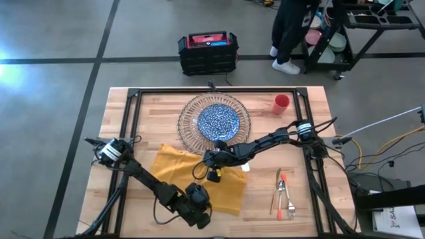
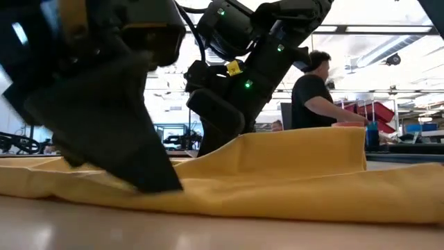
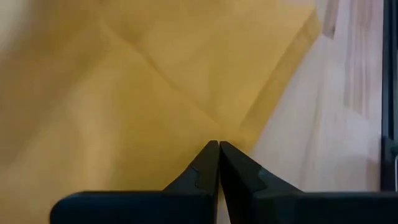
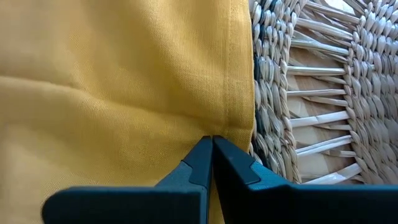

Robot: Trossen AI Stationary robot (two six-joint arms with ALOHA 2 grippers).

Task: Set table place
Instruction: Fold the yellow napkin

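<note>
On the table [image 1: 133,119], both pincers closed on yellow napkin [image 1: 174,163].

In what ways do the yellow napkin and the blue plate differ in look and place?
The yellow napkin is soft cloth, rumpled, lying on the table; the blue plate is round, rigid and patterned, sitting on the woven charger. Both grippers, left and right, pinch the napkin; nothing touches the plate.

Both arms are built from dark, near-black links, each with a white band at the shoulder joint and black cables running along it. The right arm carries a small yellow tag and green indicator lights near the wrist. Each pincer, the left pincer [image 3: 218,144] and the right pincer [image 4: 211,140], ends in two dark tapered fingers.
</note>
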